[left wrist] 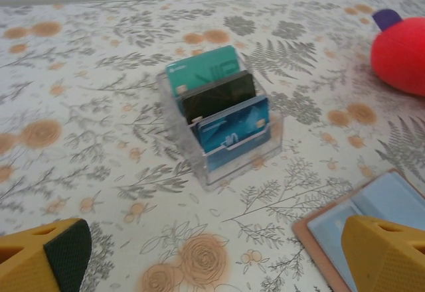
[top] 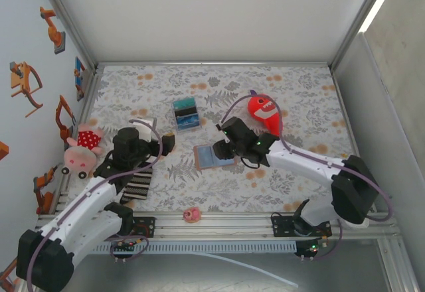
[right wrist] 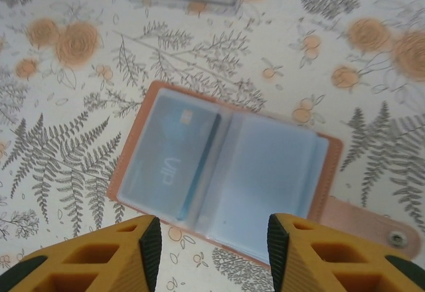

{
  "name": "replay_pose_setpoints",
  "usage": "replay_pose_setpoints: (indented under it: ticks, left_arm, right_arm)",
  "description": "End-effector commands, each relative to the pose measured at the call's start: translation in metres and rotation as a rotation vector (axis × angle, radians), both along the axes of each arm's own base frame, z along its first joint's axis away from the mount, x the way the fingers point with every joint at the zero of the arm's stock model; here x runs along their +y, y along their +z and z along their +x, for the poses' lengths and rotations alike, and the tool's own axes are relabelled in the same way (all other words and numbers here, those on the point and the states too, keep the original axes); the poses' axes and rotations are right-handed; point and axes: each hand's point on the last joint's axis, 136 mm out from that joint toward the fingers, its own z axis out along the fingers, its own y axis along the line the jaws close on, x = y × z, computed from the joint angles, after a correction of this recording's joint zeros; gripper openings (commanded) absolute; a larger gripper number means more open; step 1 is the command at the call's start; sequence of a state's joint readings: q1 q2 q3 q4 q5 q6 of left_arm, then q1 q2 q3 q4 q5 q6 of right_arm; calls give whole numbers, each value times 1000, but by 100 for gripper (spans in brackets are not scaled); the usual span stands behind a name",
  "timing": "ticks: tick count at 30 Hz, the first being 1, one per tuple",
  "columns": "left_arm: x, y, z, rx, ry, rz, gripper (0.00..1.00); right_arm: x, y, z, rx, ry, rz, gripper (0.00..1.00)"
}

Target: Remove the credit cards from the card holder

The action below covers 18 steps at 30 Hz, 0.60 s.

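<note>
The card holder (top: 211,156) lies open flat on the flowered cloth, tan outside with pale blue clear sleeves (right wrist: 265,172) inside. A blue card (right wrist: 171,152) sits in its left sleeve, and the snap tab (right wrist: 372,222) sticks out to the right. My right gripper (right wrist: 212,249) hovers part open well above the holder's near edge, nothing between its fingers (right wrist: 150,244); from above, the right gripper (top: 221,148) is over the holder. My left gripper (left wrist: 216,265) is open to the holder's left, and the holder's corner (left wrist: 372,212) lies by its right finger.
A clear stand (left wrist: 222,123) with teal, black and blue cards stands behind the holder (top: 186,114). A red plush monster (top: 264,111) sits at the back right. At the left edge lies a pig plush (top: 83,151), with a striped cloth (top: 136,184) nearby. A small pink toy (top: 192,214) rests by the front rail.
</note>
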<state>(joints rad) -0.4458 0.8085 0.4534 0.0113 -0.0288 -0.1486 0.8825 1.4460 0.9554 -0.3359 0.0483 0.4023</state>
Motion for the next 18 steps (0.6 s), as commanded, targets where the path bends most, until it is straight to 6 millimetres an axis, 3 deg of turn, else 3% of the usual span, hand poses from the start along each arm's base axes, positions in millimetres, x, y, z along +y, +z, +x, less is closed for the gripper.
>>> replay_pose_setpoints:
  ticks: [1, 11, 18]
  left_arm:
    - [28, 2, -1, -4, 204, -86, 97]
    - [64, -6, 0, 1, 425, -80, 97]
    - [60, -13, 6, 31, 418, -69, 97]
  right_arm:
    - [20, -1, -1, 25, 23, 3, 45]
    - [41, -34, -4, 82, 62, -170, 43]
    - [50, -57, -9, 118, 103, -263, 48]
